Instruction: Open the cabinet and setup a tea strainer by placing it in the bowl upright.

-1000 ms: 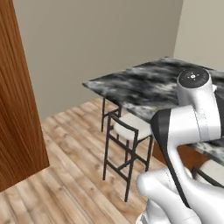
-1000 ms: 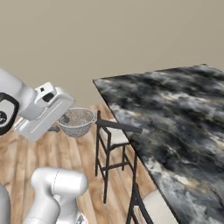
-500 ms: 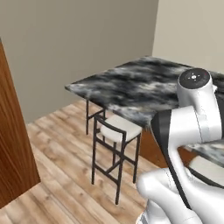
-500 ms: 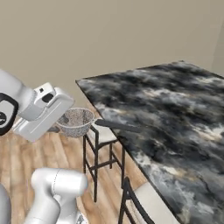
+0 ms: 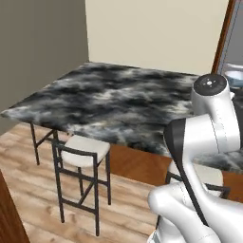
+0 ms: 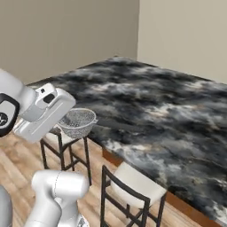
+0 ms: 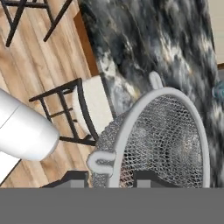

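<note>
Silver wire-mesh tea strainer (image 7: pixel 162 140), metal-rimmed

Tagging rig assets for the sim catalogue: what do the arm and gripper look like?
The arm is glossy white with rounded tubular links, a black band at one joint and a dark round cap with small light dots on top. The hand is a boxy white block with a small dark slot. The gripper ends in two small dark squared finger tips. No cables show.

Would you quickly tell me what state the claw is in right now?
Claw: closed on the tea strainer, gripping it at the rim and carrying it in the air at the edge of the dark marbled counter.
</note>
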